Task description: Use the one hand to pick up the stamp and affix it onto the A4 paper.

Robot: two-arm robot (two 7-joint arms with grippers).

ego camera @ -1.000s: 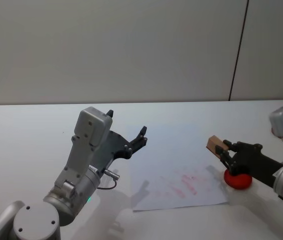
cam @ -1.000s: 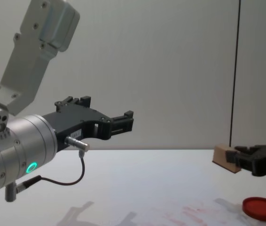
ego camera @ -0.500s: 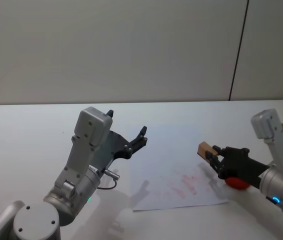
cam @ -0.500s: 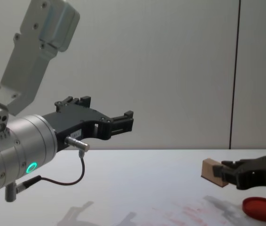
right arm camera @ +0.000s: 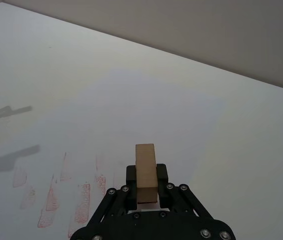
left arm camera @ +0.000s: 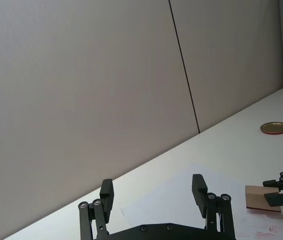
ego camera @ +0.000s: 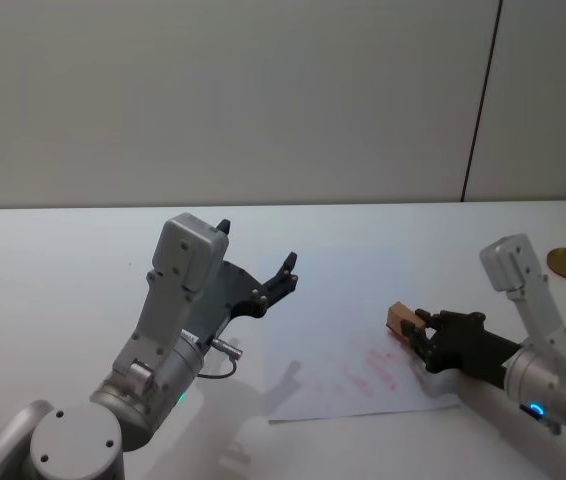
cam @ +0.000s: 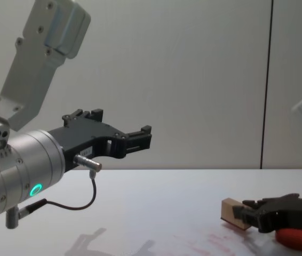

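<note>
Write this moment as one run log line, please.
right gripper: shut on stamp, low over A4 paper | left gripper: open, raised, idle | paper: red ink marks

— How's the light?

— Bright and even, coming from above. The white table [ego camera: 63,260] glows pale, and the wall [ego camera: 263,100] stays a flat grey with no hot spots.

— Shadows?

— Soft-edged. The left gripper [ego camera: 255,245] throws a forked one across the near left edge of the paper [ego camera: 343,290]. The right wrist view catches that shadow too, grey on the table. Under the right gripper [ego camera: 418,326] and stamp [ego camera: 399,318] lies a faint patch of shade.

— Any glare?

— None. A green ring light [cam: 36,189] glows on the left arm and a blue light [ego camera: 534,409] on the right.
</note>
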